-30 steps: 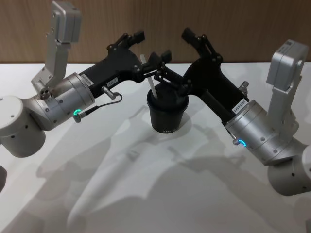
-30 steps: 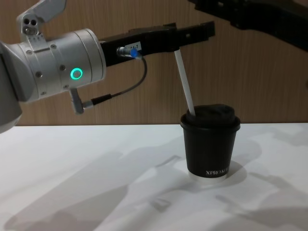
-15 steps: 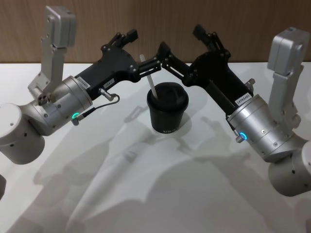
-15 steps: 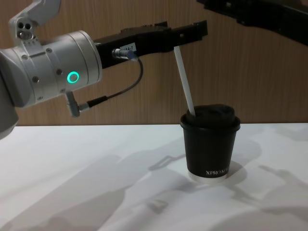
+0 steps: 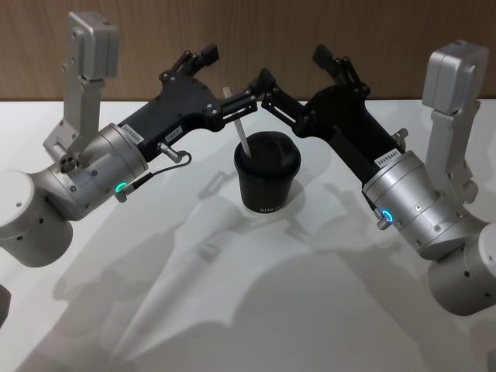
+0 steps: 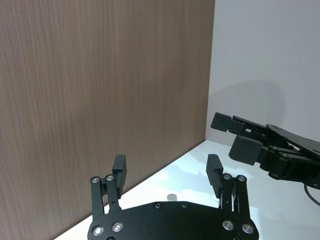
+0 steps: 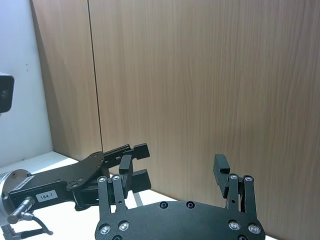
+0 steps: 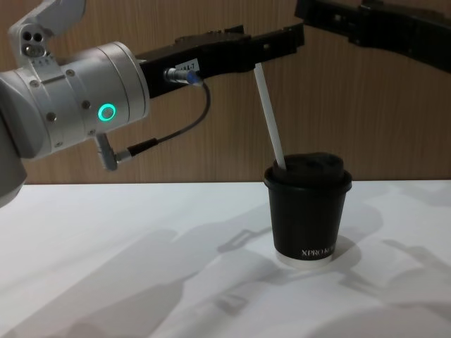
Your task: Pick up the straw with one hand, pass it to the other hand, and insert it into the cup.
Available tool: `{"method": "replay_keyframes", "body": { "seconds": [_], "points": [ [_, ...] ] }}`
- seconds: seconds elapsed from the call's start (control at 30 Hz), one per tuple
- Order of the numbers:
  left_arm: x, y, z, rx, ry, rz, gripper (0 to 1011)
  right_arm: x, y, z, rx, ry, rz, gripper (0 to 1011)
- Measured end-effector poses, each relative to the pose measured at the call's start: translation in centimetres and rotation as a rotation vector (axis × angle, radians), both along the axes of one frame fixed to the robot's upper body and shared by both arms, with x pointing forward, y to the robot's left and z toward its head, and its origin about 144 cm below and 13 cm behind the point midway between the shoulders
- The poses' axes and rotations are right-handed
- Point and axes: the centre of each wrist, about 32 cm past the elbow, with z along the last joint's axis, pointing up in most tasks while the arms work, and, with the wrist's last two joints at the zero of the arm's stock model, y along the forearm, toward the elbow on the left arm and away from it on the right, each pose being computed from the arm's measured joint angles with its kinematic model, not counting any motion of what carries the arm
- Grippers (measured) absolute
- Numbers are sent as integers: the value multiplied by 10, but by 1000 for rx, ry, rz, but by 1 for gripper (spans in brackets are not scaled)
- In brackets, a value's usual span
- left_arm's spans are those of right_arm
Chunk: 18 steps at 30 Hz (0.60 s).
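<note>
White table (image 5: 256, 310): bears the black XPRO cup (image 8: 308, 213). Left gripper (image 5: 232, 85) and right gripper (image 5: 298, 74), fingers spread, both empty, raised above the cup. White straw (image 8: 270, 118): stands tilted in the lid, free.

— Legible markings?
— White lettering "XPRO" low on the cup (image 8: 308, 217) wall, further letters cut off by the curve.
— Others?
— A white label reading "184-7" on the left arm (image 7: 45, 195) body. Labels on both arms in the head view are unreadable.
</note>
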Motion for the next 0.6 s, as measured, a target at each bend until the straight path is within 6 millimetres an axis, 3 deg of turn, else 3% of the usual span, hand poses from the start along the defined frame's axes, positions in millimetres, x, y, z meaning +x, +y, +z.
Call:
{"method": "replay_keyframes", "body": {
  "seconds": [0.6],
  "points": [
    [-2,-1,0,-5,-5,3,1001,-1,1,0,-3,17,-13,1001]
  ]
}}
